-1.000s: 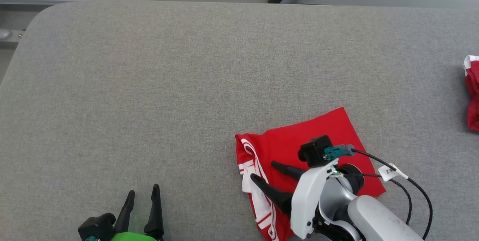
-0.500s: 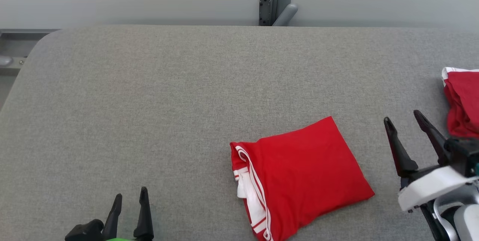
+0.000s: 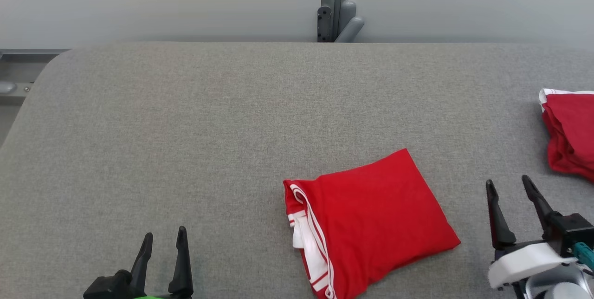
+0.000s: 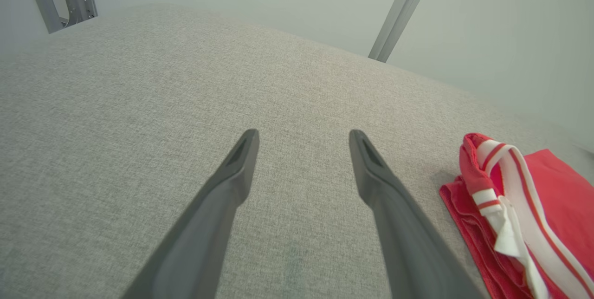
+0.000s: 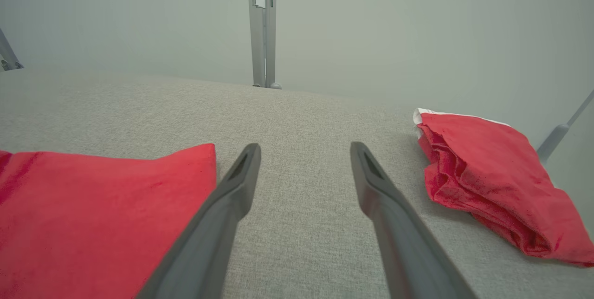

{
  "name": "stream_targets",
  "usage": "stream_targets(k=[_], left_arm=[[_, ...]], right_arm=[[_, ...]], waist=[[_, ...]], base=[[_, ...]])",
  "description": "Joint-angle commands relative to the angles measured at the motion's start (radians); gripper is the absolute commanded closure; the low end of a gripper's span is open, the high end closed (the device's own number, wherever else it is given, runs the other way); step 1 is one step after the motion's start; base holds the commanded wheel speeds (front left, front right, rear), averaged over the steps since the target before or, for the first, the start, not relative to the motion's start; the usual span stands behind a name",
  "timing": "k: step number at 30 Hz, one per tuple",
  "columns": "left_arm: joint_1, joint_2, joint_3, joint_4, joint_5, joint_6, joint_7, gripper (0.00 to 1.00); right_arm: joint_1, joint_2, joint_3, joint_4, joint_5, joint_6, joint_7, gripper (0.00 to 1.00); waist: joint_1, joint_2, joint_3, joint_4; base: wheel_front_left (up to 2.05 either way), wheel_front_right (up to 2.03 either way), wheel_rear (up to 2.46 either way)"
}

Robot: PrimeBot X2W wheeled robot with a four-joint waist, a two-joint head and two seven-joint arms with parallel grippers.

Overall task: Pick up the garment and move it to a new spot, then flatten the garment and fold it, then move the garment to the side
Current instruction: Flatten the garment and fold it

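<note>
A red garment point(image 3: 371, 222) with white trim lies folded into a rough rectangle on the grey table point(image 3: 185, 127), right of centre near the front. Its striped edge shows at the right of the left wrist view point(image 4: 515, 224), and its plain side at the lower left of the right wrist view point(image 5: 93, 215). My right gripper point(image 3: 508, 183) stands open to the garment's right, apart from it, holding nothing. At the lower left my left gripper point(image 3: 164, 236) is open and empty, well away from the cloth.
A second red garment point(image 3: 568, 134) lies bunched at the table's right edge, also seen in the right wrist view point(image 5: 487, 178). A grey post point(image 3: 335, 4) rises behind the table's far edge. The table's left corner is rounded.
My right gripper has lifted off the folded garment and swung to its right, then drawn back toward me. The head camera has tilted, shifting the whole picture down. The garment stays put.
</note>
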State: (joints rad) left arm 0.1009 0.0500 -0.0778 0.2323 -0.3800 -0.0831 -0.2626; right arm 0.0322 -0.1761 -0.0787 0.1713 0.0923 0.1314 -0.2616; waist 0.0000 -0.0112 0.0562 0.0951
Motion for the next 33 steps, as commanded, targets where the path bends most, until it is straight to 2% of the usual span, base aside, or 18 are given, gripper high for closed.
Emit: stream_targets(k=[1, 2, 10, 14, 22, 33], left_arm=[[0.001, 0.002, 0.001, -0.005, -0.003, 0.004, -0.002, 0.00], [-0.006, 0.002, 0.000, -0.011, -0.006, 0.004, -0.003, 0.00], [-0.054, 0.002, -0.016, -0.022, 0.005, -0.005, -0.003, 0.00], [-0.068, 0.002, -0.010, -0.016, 0.011, -0.008, -0.003, 0.00], [-0.082, 0.002, -0.012, 0.003, 0.005, -0.014, -0.003, 0.00], [-0.088, 0.002, -0.035, 0.013, -0.011, -0.005, -0.003, 0.00]], right_arm=[[-0.026, 0.002, 0.014, 0.000, -0.002, -0.002, -0.004, 0.64], [-0.043, 0.003, 0.040, 0.005, -0.001, -0.001, -0.004, 1.00], [-0.231, 0.029, 0.332, 0.145, -0.028, -0.001, -0.004, 1.00], [-0.288, 0.062, 0.433, 0.234, -0.015, -0.002, -0.004, 1.00], [-0.343, 0.097, 0.586, 0.355, 0.001, -0.002, -0.003, 1.00], [-0.399, 0.118, 0.658, 0.449, 0.023, -0.001, -0.004, 1.00]], waist=[[0.0000, 0.0112, 0.014, 0.002], [0.0000, 0.0112, 0.024, 0.004], [0.0000, 0.0112, 0.109, 0.032], [0.0000, 0.0112, 0.128, 0.060], [0.0000, 0.0112, 0.137, 0.101], [0.0000, 0.0112, 0.142, 0.129]], base=[[0.00, 0.00, 0.00], [0.00, 0.00, 0.00], [0.00, 0.00, 0.00], [0.00, 0.00, 0.00], [0.00, 0.00, 0.00], [0.00, 0.00, 0.00]])
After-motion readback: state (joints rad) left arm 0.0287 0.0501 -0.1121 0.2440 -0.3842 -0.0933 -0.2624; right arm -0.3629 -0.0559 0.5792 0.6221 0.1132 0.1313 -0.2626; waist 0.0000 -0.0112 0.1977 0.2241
